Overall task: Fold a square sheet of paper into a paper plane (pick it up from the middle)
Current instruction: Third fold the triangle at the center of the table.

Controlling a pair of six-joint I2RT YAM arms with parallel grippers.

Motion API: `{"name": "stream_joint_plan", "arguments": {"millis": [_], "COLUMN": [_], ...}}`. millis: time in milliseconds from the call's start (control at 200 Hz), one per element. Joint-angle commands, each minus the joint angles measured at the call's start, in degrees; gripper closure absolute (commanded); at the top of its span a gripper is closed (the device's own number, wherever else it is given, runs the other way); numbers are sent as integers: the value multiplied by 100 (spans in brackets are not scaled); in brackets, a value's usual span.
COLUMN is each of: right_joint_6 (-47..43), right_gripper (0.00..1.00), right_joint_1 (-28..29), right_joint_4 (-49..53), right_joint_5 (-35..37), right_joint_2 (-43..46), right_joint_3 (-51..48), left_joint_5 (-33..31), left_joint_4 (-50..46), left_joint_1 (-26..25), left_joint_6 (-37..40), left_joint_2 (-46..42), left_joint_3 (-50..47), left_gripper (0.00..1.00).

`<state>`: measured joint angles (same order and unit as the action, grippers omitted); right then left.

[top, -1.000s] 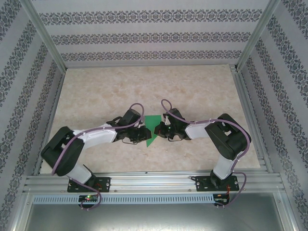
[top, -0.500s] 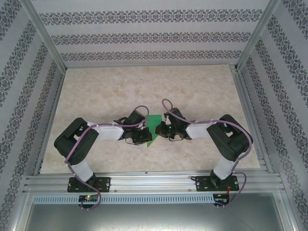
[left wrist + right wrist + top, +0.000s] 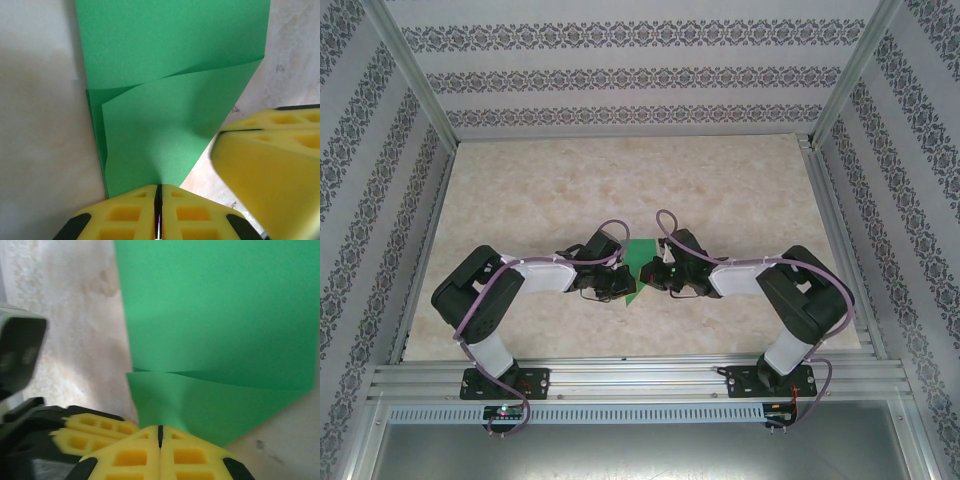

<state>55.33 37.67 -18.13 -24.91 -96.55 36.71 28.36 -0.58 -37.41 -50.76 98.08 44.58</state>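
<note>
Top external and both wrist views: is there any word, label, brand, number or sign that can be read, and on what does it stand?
Nothing readable here.
The square sheet of paper: plain green, unprinted.
Left end effector and right end effector, both closed on the sheet: yellow ribbed fingers, no marks.
Wallpaper: ornament only, no letters.
Boards at the arm bases: too small to read.
</note>
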Motion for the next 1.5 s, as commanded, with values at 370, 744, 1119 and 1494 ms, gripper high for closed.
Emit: {"name": "stream_joint_plan", "arguments": {"millis": [370,744,1119,1494], "right_joint_6": [-218,-355,-632,-441], "right_gripper": [94,93,79,56], "right_joint_1": [-803,-1358,-1360,-1089], "right_joint_4": [-194,-151,472,288], "right_joint_5": [145,194,179,-126], "right_joint_2": [-399,-434,551,582], "right_joint_3": [-233,-128,-215,-239], "left_joint_5": [-818,-812,-426,-1003], "left_joint_4": [-724,-839,-965,-1231], "left_joint_1": [-3,-4,-3,197], "left_joint_6": [231,413,911,1149], "left_joint_2": [59,-29,-608,-703], "left_joint_3": [-274,-358,-24,394], "left_gripper": [89,89,84,80]}}
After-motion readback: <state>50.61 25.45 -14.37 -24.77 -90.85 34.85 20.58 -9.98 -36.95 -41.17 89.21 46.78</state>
